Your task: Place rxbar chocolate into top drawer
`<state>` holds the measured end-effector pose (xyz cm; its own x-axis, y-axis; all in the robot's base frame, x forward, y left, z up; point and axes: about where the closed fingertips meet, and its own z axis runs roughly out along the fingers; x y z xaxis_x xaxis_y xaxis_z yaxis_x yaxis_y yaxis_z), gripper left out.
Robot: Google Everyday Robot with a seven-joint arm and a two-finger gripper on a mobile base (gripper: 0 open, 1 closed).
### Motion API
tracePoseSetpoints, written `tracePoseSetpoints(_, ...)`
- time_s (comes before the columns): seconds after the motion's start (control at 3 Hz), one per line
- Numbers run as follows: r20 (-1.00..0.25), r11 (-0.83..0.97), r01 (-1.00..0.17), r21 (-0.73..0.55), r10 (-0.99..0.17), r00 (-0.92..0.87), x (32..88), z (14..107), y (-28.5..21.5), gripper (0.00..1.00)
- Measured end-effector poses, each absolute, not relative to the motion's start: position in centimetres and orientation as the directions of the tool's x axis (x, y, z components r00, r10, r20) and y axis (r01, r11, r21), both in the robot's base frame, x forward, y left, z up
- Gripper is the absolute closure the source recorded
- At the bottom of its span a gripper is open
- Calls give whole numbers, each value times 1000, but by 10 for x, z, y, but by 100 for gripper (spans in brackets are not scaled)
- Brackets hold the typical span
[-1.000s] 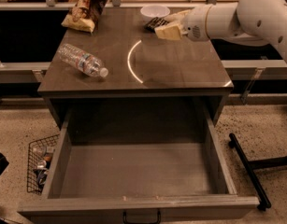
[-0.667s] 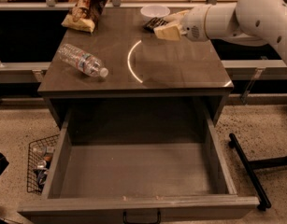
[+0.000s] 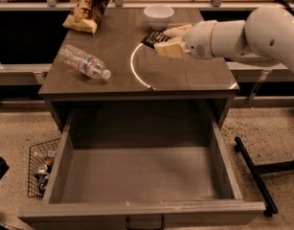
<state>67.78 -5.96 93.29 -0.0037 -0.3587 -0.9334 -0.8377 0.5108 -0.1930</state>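
The rxbar chocolate (image 3: 152,38), a small black bar, is at the back right of the grey cabinet top, just in front of a white bowl. My gripper (image 3: 170,40) reaches in from the right, with cream fingers (image 3: 168,49) closed around the bar's right end. The bar's dark left end sticks out from between them, low over the tabletop. The top drawer (image 3: 141,174) is pulled fully open below the tabletop. It is a deep grey box with nothing in it and a small black handle (image 3: 145,223) on its front panel.
A clear plastic water bottle (image 3: 84,62) lies on its side at the left of the top. A tan chip bag (image 3: 86,8) lies at the back left and the white bowl (image 3: 159,16) at the back centre. A black wire basket (image 3: 40,166) stands on the floor at left, and a black stand leg (image 3: 254,174) at right.
The gripper has shifted slightly toward the front of the tabletop with the bar between its fingers. Nothing else has moved.
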Motion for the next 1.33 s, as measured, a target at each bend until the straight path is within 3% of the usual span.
tracePoseSetpoints(0.67, -934, 425, -888, -176, -357, 14, 582, 895, -36, 100)
tracePoseSetpoints(1.33, -953, 297, -954, -31, -298, -62, 530, 809, -26, 100)
